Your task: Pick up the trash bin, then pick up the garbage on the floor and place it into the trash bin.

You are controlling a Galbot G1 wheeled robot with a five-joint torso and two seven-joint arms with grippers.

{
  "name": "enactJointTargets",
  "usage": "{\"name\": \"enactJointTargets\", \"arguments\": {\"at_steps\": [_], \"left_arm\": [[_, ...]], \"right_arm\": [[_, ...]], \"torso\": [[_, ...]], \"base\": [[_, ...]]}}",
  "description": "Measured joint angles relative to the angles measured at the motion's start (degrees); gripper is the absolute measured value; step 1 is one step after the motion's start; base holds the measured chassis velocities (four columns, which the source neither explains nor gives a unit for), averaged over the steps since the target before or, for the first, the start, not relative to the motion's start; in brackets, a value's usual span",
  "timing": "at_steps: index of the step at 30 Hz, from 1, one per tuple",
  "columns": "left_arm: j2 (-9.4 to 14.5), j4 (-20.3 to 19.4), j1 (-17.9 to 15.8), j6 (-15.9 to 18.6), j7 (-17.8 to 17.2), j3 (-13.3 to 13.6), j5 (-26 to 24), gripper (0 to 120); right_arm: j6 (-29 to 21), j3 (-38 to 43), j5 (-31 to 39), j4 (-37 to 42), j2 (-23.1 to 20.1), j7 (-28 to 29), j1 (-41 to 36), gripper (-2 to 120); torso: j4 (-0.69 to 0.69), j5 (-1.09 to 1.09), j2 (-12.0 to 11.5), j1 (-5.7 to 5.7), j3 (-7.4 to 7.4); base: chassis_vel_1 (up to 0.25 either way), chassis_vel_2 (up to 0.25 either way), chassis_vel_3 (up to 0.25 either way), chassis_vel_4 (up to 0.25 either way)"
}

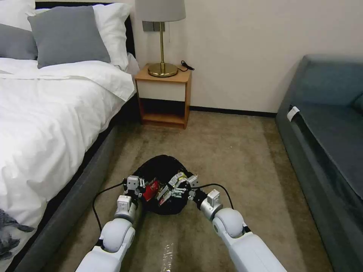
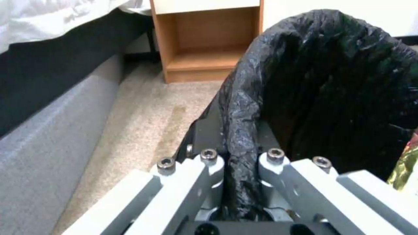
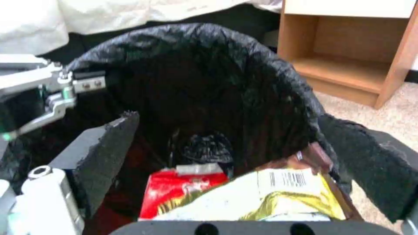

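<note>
Now left pincer [image 2: 238,163] clamps trash bin [image 1: 162,168] rim; right pincer [image 3: 226,156], spread, releases yellow wrapper [image 3: 279,195]

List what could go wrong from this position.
1. The left gripper pinches only the bag-lined rim of the trash bin; the thin liner could slip or tear.
2. The right gripper, open, has the yellow wrapper near the rim; it might catch there or fall outside.

Bedroom: bed [image 1: 49,113], nightstand [image 1: 163,96] w/ lamp [image 1: 162,34], sofa [image 1: 329,124].
</note>
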Motion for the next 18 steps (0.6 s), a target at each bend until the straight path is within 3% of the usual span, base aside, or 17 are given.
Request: {"name": "enactJointTargets", "arguments": {"at_steps": [10,18], "left_arm": [[-0.5,-0.61,0.14,0.15,0.0,-0.09,-0.48,4],[-1.31,-0.74,0.27,0.16,-0.26,-0.56,-1.05,4]], "right_arm": [[-0.85,2.86,3.78,0.93,0.15,0.67,1.63,100],[-6.23,10.01,15.27,2.14,0.31,5.52,2.01,100]], "torso": [[0.0,0.0,0.0,0.0,0.0],[0.0,0.01,0.0,0.0,0.0]], "base": [[0.0,0.0,0.0,0.0],[0.0,0.0,0.0,0.0]]}}
